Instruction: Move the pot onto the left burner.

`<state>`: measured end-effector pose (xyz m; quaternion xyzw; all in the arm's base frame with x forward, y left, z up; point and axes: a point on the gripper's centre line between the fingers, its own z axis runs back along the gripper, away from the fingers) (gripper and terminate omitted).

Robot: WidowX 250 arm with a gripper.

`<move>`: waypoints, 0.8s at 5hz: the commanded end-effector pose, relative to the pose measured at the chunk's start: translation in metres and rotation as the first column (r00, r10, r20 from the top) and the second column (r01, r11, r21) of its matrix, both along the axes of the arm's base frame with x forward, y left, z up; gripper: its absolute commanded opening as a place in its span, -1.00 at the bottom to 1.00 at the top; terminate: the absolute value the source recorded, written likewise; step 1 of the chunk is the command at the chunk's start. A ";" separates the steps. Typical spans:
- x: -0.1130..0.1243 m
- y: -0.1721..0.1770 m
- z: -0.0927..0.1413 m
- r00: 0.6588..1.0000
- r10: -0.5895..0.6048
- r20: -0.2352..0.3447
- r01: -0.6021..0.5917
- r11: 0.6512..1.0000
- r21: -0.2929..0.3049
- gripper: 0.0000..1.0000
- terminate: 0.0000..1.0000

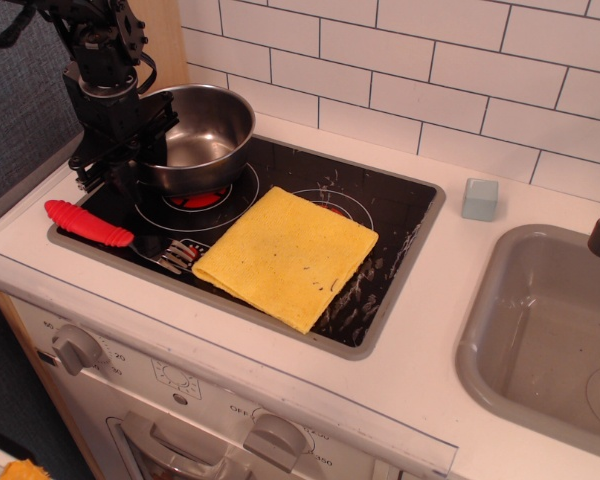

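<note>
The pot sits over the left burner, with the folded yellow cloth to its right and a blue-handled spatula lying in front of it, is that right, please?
Not quite: the spatula lying in front of the pot has a red handle, not a blue one, as the observation.image view shows. The rest holds: the pot is over the left burner, with the gripper at its rim, and the folded yellow cloth lies to its right.
</note>
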<state>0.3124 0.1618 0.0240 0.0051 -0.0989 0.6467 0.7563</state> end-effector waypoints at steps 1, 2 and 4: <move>-0.006 0.007 0.036 0.996 0.028 0.088 -0.031 0.999 0.034 1.00 -1.00; -0.006 0.002 0.053 0.993 0.039 0.107 -0.047 0.996 0.069 1.00 -1.00; -0.015 -0.009 0.100 0.974 0.059 0.221 -0.084 0.990 0.109 1.00 -1.00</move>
